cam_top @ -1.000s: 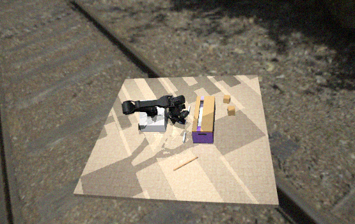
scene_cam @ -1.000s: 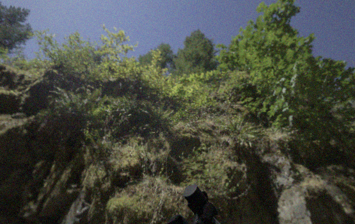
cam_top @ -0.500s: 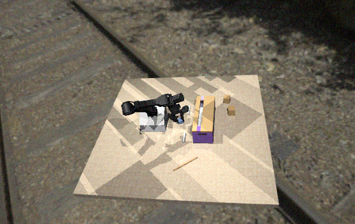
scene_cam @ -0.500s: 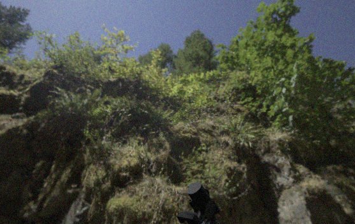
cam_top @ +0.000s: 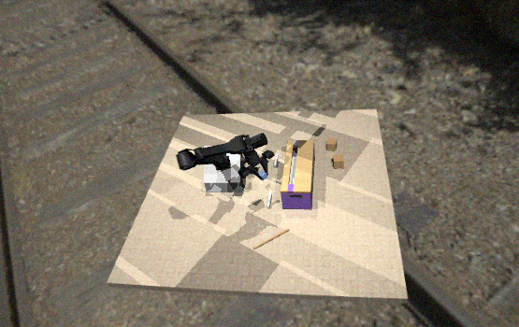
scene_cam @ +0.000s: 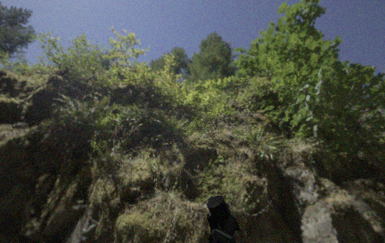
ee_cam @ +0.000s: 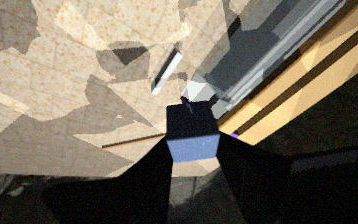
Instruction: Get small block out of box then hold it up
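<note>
A small blue block (cam_top: 263, 174) (ee_cam: 193, 147) is held between the fingertips of my gripper (cam_top: 264, 174) (ee_cam: 190, 135); its other visible face is dark in the wrist view. My gripper is shut on it, above the table (cam_top: 342, 252) on the left side of the box, with a gap to the box in the top view. The box (cam_top: 304, 168) (ee_cam: 305, 65) has an orange top and a purple end and lies flat. Its clear front faces the arm. The exterior view shows only a dark part of the arm, not the block.
Two white bars (cam_top: 276, 161) (cam_top: 269, 200) lie between the arm and the box; one bar (ee_cam: 166, 71) shows in the wrist view. A thin wooden stick (cam_top: 271, 238) (ee_cam: 132, 140) lies toward the near edge. Two brown cubes (cam_top: 331, 144) (cam_top: 338, 162) are beyond the box. A white block-like base (cam_top: 216, 174) is under the arm.
</note>
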Robot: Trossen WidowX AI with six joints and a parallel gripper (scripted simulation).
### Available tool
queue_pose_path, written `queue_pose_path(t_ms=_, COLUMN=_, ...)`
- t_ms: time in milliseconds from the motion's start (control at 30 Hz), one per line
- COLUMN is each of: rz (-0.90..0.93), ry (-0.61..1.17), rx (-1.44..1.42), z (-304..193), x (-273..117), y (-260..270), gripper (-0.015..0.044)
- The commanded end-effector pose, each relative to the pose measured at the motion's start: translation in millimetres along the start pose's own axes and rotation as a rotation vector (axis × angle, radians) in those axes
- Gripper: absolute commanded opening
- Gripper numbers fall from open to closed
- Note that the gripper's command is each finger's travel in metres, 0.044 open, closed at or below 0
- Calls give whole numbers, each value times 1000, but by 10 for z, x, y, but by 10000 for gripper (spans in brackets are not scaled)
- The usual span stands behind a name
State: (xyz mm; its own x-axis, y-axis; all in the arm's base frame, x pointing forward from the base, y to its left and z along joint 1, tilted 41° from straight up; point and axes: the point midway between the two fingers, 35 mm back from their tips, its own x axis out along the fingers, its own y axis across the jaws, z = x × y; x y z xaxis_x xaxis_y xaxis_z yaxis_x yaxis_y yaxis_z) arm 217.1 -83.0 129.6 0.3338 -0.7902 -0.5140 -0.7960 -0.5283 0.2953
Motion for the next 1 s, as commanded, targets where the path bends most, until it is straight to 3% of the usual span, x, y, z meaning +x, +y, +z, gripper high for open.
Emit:
queue_pose_path(t_ms=0, rz=1, ry=18, rx=-171, z=-20, x=-40, y=12, gripper=0)
queue_pose_path(t_ms=200, rz=5, ry=30, rx=-346, z=-29, x=-73, y=21, gripper=0)
queue_pose_path(t_ms=967, rz=5, ry=30, rx=-346, z=-29, x=-73, y=21, gripper=0)
